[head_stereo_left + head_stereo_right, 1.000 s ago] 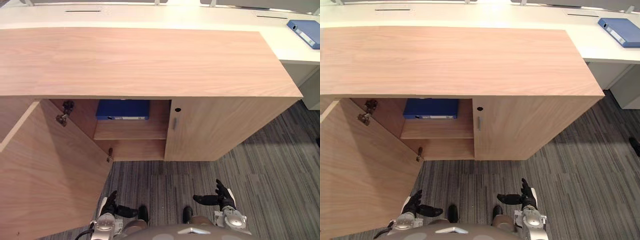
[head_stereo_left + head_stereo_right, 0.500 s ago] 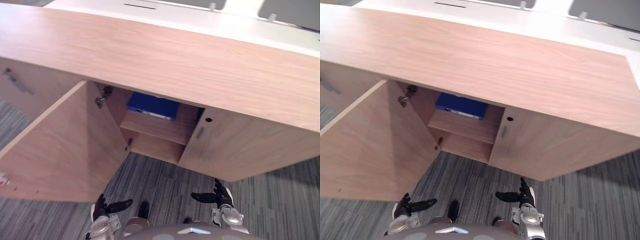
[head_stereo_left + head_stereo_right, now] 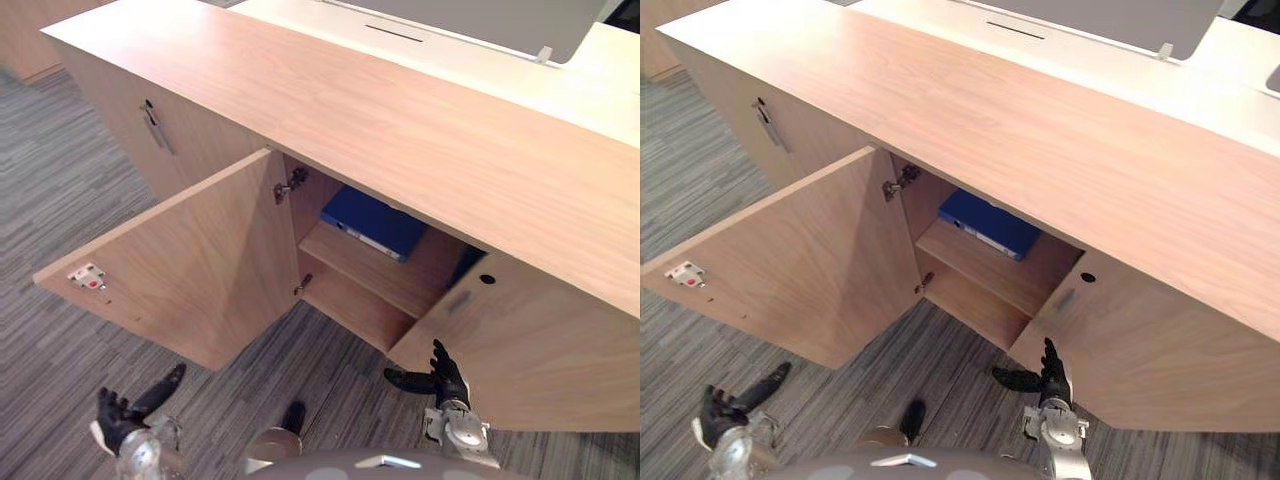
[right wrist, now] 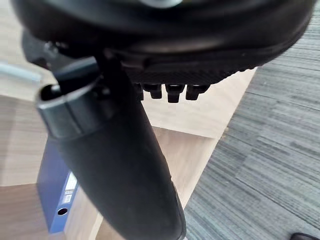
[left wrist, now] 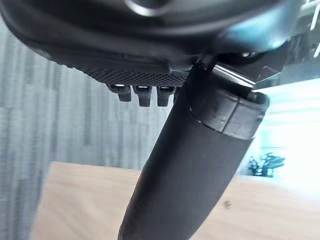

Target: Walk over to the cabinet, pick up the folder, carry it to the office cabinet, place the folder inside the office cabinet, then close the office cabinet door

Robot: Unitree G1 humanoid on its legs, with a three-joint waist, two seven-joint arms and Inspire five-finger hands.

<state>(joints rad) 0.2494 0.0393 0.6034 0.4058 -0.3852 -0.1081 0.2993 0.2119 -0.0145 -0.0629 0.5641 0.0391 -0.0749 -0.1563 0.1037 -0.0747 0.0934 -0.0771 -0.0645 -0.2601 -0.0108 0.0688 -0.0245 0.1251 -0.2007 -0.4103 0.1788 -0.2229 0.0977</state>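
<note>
Wooden cabinet (image 3: 380,130) runs from the upper left of the frame to the right edge, standing on grey striped carpet (image 3: 60,220). At the lower left, the left hand (image 3: 115,415) hangs over the carpet. Its fingers are straight and spread with the thumb out, and it holds and touches nothing. Above and just right of it, the cabinet's door (image 3: 190,265) stands swung wide open, well apart from that hand. In the opening at the centre, the blue folder (image 3: 375,222) lies flat on the upper shelf (image 3: 385,280), under the cabinet top. At the lower centre-right, the right hand (image 3: 445,378) is held above the carpet. Its fingers are straight and point up, its thumb stretches toward the left, and it is empty. It is near the lower corner of the right door (image 3: 520,350), which is closed.
</note>
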